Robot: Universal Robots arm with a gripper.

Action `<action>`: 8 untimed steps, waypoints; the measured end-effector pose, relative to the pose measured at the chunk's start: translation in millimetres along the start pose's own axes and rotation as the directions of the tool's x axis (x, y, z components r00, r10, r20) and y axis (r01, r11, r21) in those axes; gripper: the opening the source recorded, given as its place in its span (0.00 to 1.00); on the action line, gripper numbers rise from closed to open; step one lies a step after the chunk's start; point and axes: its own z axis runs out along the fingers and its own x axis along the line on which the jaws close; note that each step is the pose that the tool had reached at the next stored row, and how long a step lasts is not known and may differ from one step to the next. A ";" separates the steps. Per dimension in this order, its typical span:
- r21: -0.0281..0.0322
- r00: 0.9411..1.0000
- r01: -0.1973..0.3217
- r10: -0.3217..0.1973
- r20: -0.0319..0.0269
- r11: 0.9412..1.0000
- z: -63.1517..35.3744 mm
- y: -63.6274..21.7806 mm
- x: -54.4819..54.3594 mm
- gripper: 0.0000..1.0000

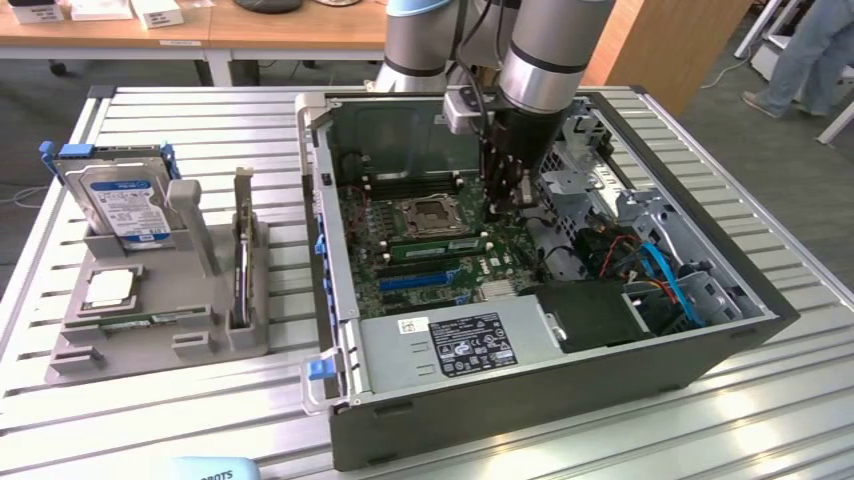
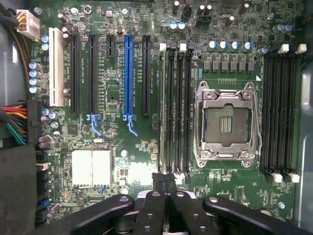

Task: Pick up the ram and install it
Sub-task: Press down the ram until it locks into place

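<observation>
My gripper [image 1: 497, 212] reaches down into the open computer case [image 1: 534, 400] and is shut, with nothing visible between its black fingers. In the wrist view the gripper [image 2: 165, 177] has its tips over one end of the bank of memory slots [image 2: 174, 107] beside the empty processor socket [image 2: 226, 125]. In the exterior view a narrow green stick, the ram [image 1: 434, 238], stands on edge in a slot next to that socket [image 1: 430, 212]. Its end lies right by my fingertips. Whether they touch it I cannot tell.
On the exterior view's left a grey holder [image 1: 160, 345] carries a hard drive [image 1: 123, 205], an upright dark card [image 1: 240, 260], a square silver chip [image 1: 107, 288] and another narrow green board [image 1: 134, 320]. Cables and a drive cage [image 1: 641, 270] crowd the case. A person's legs [image 1: 814, 50] stand behind.
</observation>
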 end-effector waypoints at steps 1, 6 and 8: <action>0.000 1.000 0.000 0.000 0.000 1.000 0.9 0.0 0.0 0.10; 0.000 1.000 0.000 0.000 0.000 1.000 6.1 -0.1 0.0 0.10; 0.000 1.000 0.000 0.000 0.000 1.000 7.8 -0.1 0.0 0.10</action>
